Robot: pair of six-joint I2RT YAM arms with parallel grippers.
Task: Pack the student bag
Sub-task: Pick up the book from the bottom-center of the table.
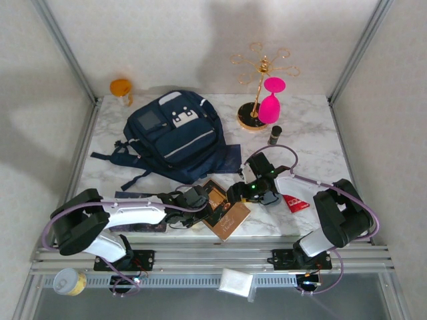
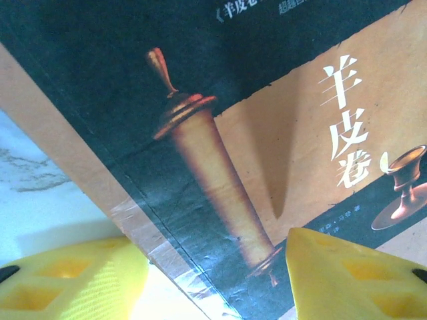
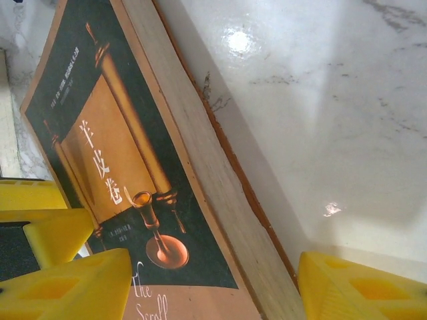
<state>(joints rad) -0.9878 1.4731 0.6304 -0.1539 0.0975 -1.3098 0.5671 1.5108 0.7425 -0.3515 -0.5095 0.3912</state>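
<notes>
Bag placement decides the coming move. The student bag (image 1: pixel 175 137) lies flat on the tabletop (image 1: pixel 307 133) with its front pocket up. Its long axis runs away from the arm bases, top end far and bottom end near, leaning a little. Its straps trail off its left side. Whether its main opening is unzipped I cannot tell.

Just off the bag's near end lies a book (image 1: pixel 223 212), slanted against the bag's axis with one corner aimed at the bag's bottom edge.

The left tool (image 1: pixel 202 205) sits off the bag's near end, about in line with its middle. Its jaws stand partway apart astride the book's long edge, one finger (image 2: pixel 67 280) on the tabletop side and the other over the cover. I cannot tell whether they pinch it.

The right tool (image 1: pixel 244 193) sits off the bag's near-right corner. It is also partway open, with the page edge between its jaws. Bare tabletop shows beside its outer finger (image 3: pixel 360 287), so it grips nothing.

The left tool looks slightly nearer the bag. I judge the book must travel away from the bases. If the opening is at the top, it must cross the bag's whole length.
</notes>
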